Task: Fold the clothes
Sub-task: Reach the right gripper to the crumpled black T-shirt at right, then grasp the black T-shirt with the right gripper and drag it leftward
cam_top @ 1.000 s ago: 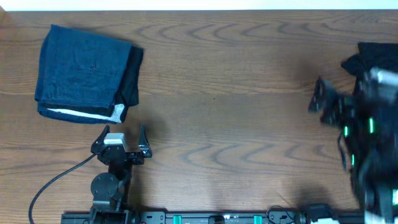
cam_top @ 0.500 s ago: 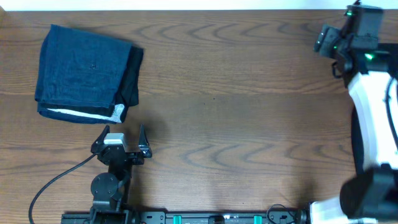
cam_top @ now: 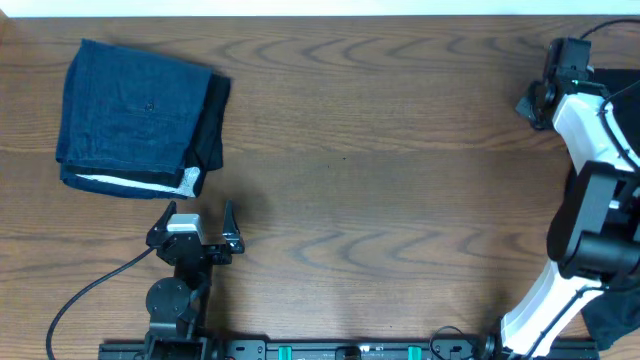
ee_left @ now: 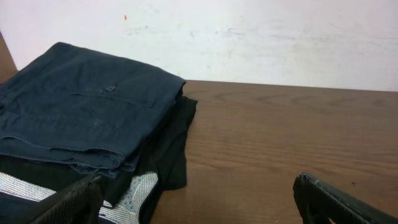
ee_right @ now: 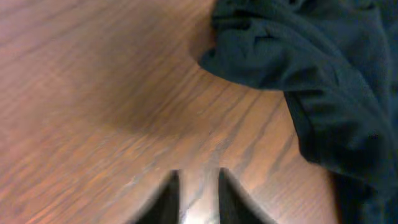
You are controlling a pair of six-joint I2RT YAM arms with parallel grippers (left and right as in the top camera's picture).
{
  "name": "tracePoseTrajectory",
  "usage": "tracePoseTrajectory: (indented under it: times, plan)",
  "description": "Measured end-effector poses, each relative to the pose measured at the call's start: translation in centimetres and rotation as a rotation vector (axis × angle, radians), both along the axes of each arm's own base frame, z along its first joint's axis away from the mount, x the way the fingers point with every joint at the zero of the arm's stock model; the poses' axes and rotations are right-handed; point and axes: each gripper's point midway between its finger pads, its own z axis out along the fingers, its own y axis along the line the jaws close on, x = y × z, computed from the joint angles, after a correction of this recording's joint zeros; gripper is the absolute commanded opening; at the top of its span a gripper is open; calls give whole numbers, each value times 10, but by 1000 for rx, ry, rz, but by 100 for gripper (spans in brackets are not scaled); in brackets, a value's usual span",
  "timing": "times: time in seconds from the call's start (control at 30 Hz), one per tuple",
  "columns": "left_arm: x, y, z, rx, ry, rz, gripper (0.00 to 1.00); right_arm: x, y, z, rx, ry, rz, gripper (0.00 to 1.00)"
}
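Wood-grain table (cam_top: 380, 200) carries everything, and a pale wall closes off its far edge. Nearest the robot's base, the left gripper (cam_top: 196, 215) is held above the table, just in front of the folded blue garment (cam_top: 135, 115). Its 2 fingers are spread wide with nothing between them. It looks parked, out of the way of the other arm's work.

The folded blue garment lies flat on top of a black layer (cam_top: 210, 130), with a white edge (cam_top: 130, 183) showing on the side toward the robot. It appears to be a finished stack set aside, not the piece to be folded.

Well apart from that stack, far to its right and near the table's back corner, lies the black shirt (ee_right: 323, 74), crumpled and unfolded. The right gripper (ee_right: 193, 190) sits just beside its rumpled edge, over bare wood. Its fingers are drawn close with a narrow gap, and they hold no cloth. I judge it is placed to catch the shirt's edge.

No bin, basket or tray shows anywhere.
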Motion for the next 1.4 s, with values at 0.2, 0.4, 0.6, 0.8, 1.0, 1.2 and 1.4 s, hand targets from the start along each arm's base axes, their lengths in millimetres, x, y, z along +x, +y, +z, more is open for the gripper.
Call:
tracePoseTrajectory:
  times: [0.2, 0.4, 0.6, 0.8, 1.0, 1.2, 1.4]
  plan:
    - [0, 0, 0, 0, 0, 0, 98, 13, -6, -16, -2, -31, -15, 49]
    - [0, 0, 0, 0, 0, 0, 98, 17, -20, -36, -21, -36, -63, 48]
    - [0, 0, 0, 0, 0, 0, 98, 14, -26, -49, -2, -48, -150, 47]
    - [0, 0, 0, 0, 0, 0, 98, 16, -48, -47, -6, -102, -221, 49]
    - [0, 0, 0, 0, 0, 0, 98, 12, -60, -47, -10, -109, -252, 47]
    - [0, 0, 0, 0, 0, 0, 98, 20, -63, -42, -14, -155, -259, 35]
    - [0, 0, 0, 0, 0, 0, 98, 27, -65, -36, -19, -193, -265, 53]
